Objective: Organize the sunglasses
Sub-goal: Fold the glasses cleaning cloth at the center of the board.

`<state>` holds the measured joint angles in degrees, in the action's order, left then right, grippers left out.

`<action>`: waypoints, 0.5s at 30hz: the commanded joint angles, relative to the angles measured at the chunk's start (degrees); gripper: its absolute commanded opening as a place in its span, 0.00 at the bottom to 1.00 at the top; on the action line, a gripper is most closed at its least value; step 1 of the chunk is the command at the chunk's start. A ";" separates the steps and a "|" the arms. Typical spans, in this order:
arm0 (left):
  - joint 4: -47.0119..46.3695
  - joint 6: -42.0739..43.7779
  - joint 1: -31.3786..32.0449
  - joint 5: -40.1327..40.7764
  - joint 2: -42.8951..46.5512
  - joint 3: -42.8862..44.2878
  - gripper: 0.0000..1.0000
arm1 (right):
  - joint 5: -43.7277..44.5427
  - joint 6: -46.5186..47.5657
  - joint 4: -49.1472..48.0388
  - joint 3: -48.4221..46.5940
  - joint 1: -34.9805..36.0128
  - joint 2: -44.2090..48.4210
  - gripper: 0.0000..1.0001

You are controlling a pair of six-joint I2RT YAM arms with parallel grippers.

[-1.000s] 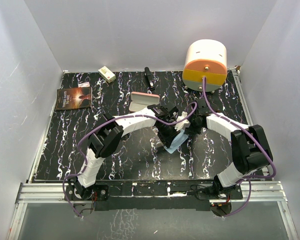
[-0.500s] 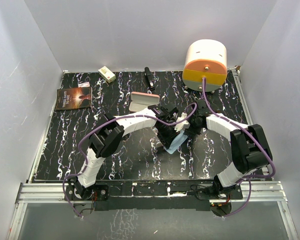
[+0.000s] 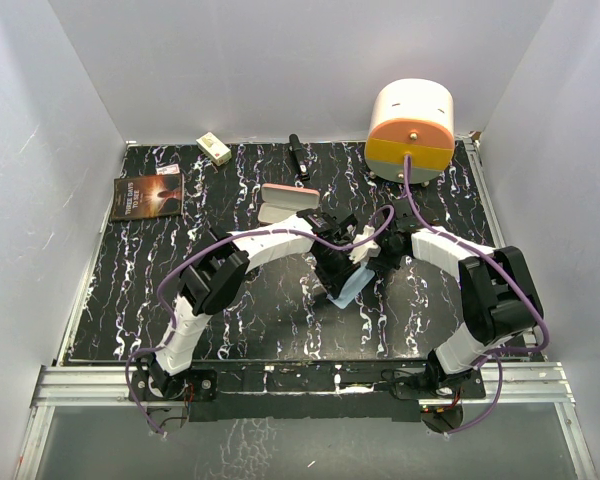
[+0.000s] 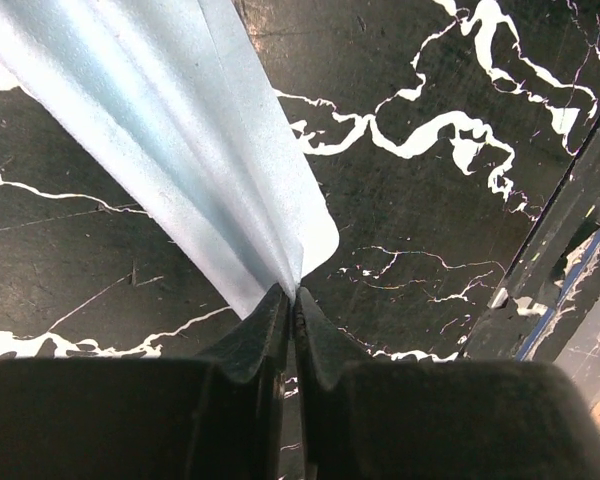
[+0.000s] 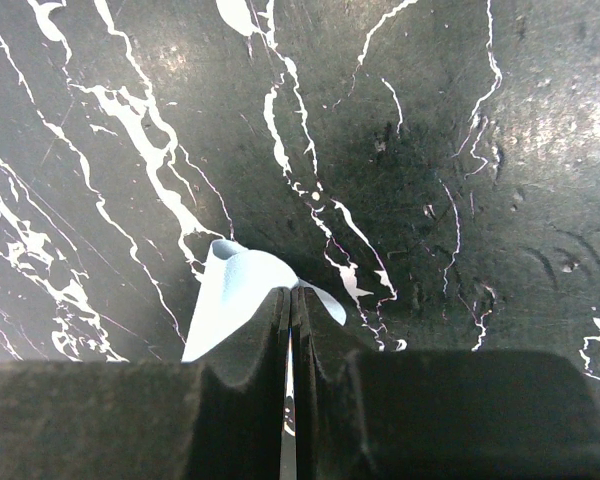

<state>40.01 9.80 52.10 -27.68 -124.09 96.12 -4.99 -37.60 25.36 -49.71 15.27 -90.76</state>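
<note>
A light blue cloth (image 3: 353, 287) hangs between both grippers over the middle of the black marbled table. My left gripper (image 3: 336, 276) is shut on one corner of the cloth (image 4: 180, 130), which fans out from its tips (image 4: 291, 294). My right gripper (image 3: 366, 262) is shut on another corner (image 5: 230, 295), pinched at its tips (image 5: 292, 292). The pink glasses case (image 3: 288, 201) lies open just behind the left wrist. A slim dark object (image 3: 296, 157) at the back edge looks like the folded sunglasses; its details are too small to tell.
A dark book (image 3: 146, 195) lies at the back left. A small cream box (image 3: 214, 150) sits at the back edge. A big white and orange round device (image 3: 411, 129) stands at the back right, with a purple cable running to the right arm.
Both grippers have shifted very slightly with the cloth held between them. Nothing was let go or picked up.
</note>
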 commanded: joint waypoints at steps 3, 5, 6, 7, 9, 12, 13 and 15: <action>2.27 -0.04 0.46 -2.19 0.73 1.89 0.11 | 0.46 -0.01 -3.35 0.23 0.25 -0.51 0.08; 2.31 0.00 0.46 -2.16 0.70 1.89 0.17 | 0.46 -0.10 -3.45 0.26 0.22 -0.61 0.08; 2.35 -0.12 0.50 -2.24 0.74 1.88 0.21 | 0.43 -0.10 -3.46 0.24 0.28 -0.63 0.08; 2.32 -0.18 0.51 -2.27 0.78 1.89 0.24 | 0.47 -0.14 -3.52 0.23 0.21 -0.58 0.08; 2.22 -0.20 0.51 -2.37 0.99 1.92 0.26 | 0.46 -0.14 -3.55 0.24 0.22 -0.64 0.08; 2.09 -0.25 0.51 -2.46 1.17 1.97 0.27 | 0.51 -0.14 -3.56 0.32 0.28 -0.63 0.08; 2.17 -0.26 0.47 -2.46 1.17 1.97 0.27 | 0.49 -0.18 -3.55 0.39 0.29 -0.56 0.08; 2.33 -0.29 0.48 -2.40 1.39 2.18 0.28 | 0.51 -0.14 -3.56 0.45 0.27 -0.47 0.08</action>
<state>40.99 9.37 52.25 -28.29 -124.14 96.12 -5.10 -37.63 25.08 -49.69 15.27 -91.50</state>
